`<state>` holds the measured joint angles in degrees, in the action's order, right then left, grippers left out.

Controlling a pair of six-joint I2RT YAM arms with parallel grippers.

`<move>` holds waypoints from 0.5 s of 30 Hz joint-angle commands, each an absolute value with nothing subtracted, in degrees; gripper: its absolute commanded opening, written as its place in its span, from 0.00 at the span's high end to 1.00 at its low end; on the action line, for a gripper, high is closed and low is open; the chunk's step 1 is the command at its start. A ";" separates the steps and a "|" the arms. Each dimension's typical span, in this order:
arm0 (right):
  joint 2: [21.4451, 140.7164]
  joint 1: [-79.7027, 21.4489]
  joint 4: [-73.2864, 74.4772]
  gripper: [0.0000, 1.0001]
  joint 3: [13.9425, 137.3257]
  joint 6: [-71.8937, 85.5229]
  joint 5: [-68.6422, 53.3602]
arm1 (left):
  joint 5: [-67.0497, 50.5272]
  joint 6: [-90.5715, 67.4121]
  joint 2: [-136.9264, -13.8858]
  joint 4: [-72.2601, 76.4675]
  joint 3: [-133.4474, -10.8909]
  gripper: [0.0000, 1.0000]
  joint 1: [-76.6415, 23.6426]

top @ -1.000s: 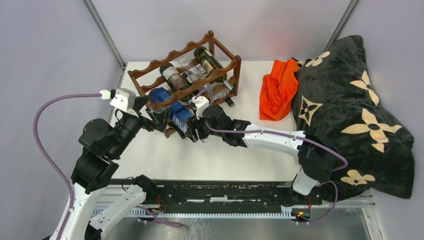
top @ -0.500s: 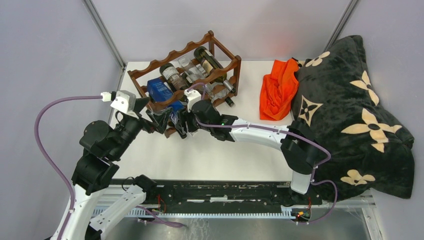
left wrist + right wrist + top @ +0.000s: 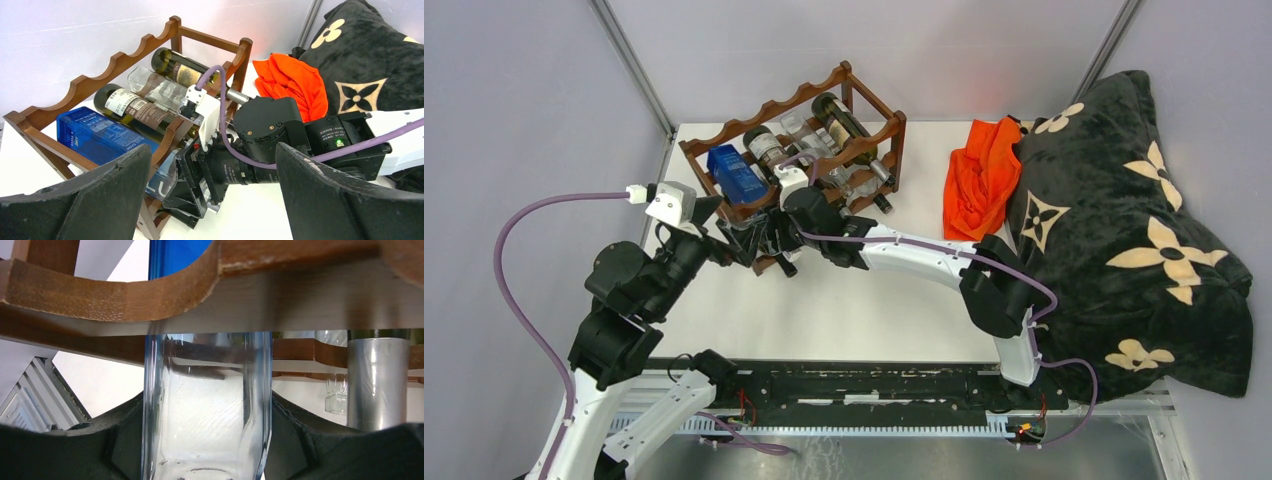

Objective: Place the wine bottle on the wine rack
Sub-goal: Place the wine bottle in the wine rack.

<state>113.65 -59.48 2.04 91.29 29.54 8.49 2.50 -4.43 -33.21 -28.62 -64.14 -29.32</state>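
We are pinching bottle (image 3: 736,174) in right gripper (image 3: 207,450); left gripper (image 3: 212,200) is gaping wide. Judging best: pushing level, 11 o'clock, into rack (image 3: 77,87).

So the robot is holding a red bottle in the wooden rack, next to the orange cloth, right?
Not quite. The bottle is blue, not red, as the top external view shows. The right end effector does hold it in the wooden rack, next to the orange cloth.

One wine rack (image 3: 774,107), one blue bottle (image 3: 736,175), at least five other bottles (image 3: 769,150), two cloths (image 3: 979,180)
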 commanded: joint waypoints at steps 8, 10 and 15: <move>111.62 -59.60 -5.76 1.00 98.99 27.77 13.15 | 3.17 -0.44 -33.11 -26.57 -63.61 0.02 -29.11; 112.02 -59.57 -6.32 1.00 99.82 26.83 13.77 | 3.04 -0.44 -33.30 -26.55 -63.64 0.02 -29.14; 114.37 -59.52 -6.66 1.00 104.24 24.82 14.55 | 3.20 -0.44 -33.27 -26.59 -63.72 0.02 -29.09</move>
